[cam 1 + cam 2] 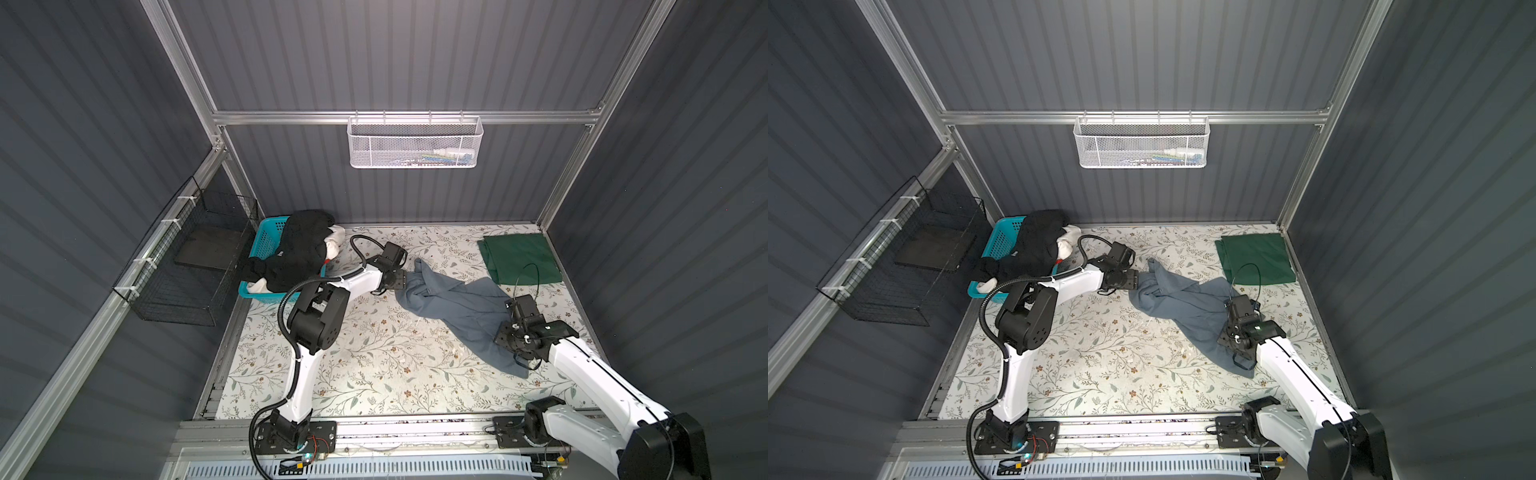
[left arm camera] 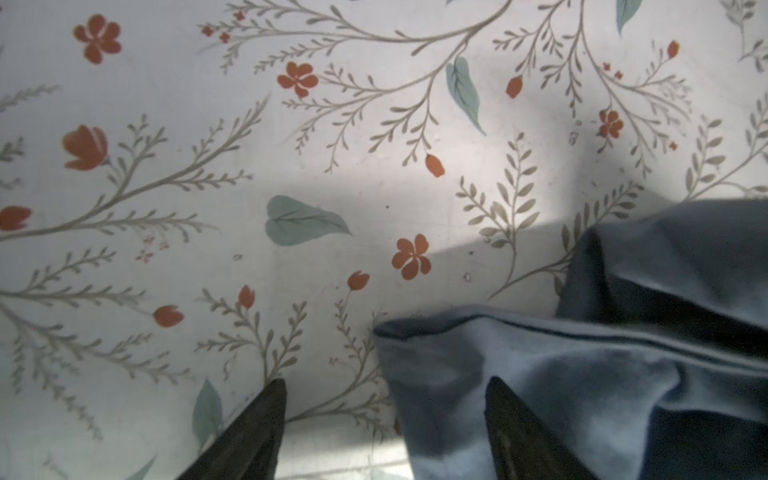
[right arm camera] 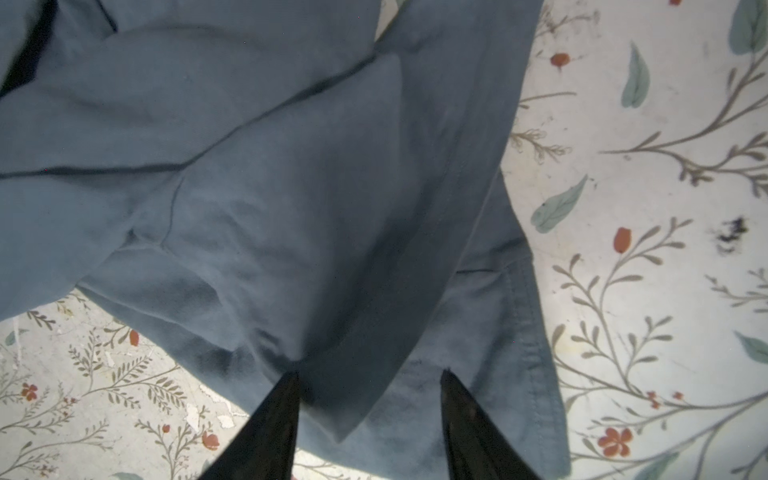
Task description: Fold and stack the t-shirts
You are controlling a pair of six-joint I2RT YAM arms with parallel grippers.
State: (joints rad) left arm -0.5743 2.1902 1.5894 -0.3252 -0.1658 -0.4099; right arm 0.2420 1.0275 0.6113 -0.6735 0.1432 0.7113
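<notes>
- The right gripper (image 3: pixel 370 374) is hovering over the near end of the blue-grey shirt (image 1: pixel 457 309). Its jaws are standing partly apart with a fold of cloth lying loose between them.
- The blue-grey shirt is lying crumpled on the flowered table (image 1: pixel 374 365).
- The left gripper (image 2: pixel 386 380) is hovering at that shirt's far left corner with its jaws gaping. One finger is over the cloth, the other over bare table, and it is gripping nothing.
- Just beside the blue-grey shirt's far right edge, a green shirt (image 1: pixel 519 257) is lying folded flat.
- Well left of the blue-grey shirt, a turquoise basket (image 1: pixel 264 241) is holding a black shirt (image 1: pixel 303 245) and a white shirt (image 1: pixel 334 245), which are spilling over its rim.
</notes>
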